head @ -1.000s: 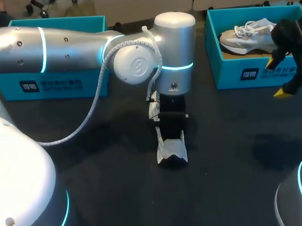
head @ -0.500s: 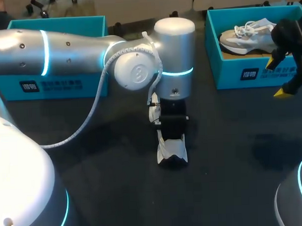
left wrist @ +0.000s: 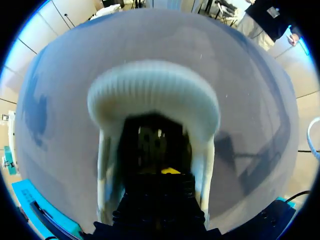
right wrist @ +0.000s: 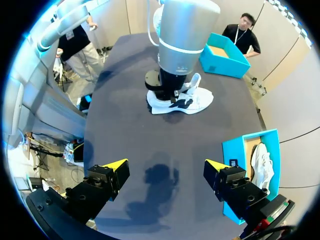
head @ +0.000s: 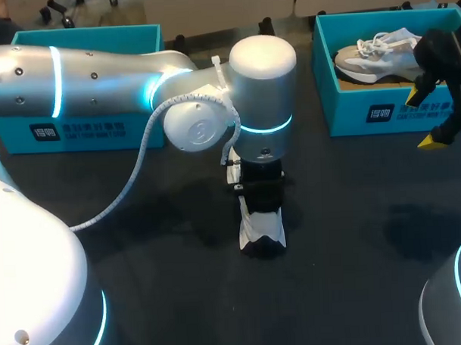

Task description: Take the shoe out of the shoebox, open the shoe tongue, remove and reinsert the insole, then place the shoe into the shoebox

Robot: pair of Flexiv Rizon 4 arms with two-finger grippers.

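A white shoe (head: pixel 261 228) stands on the dark table (head: pixel 354 236) in the middle. My left gripper (head: pixel 260 204) points straight down into its opening. In the left wrist view the gripper (left wrist: pixel 169 174) is shut inside the shoe (left wrist: pixel 152 95); only a bit of yellow tip shows, and I cannot see anything held. My right gripper (head: pixel 433 109) hangs open in front of the right teal shoebox (head: pixel 365 111), which holds a second pale shoe (head: pixel 374 52). In the right wrist view, the right gripper (right wrist: pixel 165 166) is wide open above bare table, far from the shoe (right wrist: pixel 180 101).
A second teal shoebox (head: pixel 85 124) stands at the back left, behind my left arm (head: pixel 98 71). The right wrist view shows that box (right wrist: pixel 222 60) beyond the shoe, and the right shoebox (right wrist: pixel 235 150) beside my right gripper.
My left arm's wrist has sunk a little over the shoe. The shoe and the right arm have stayed where they were.
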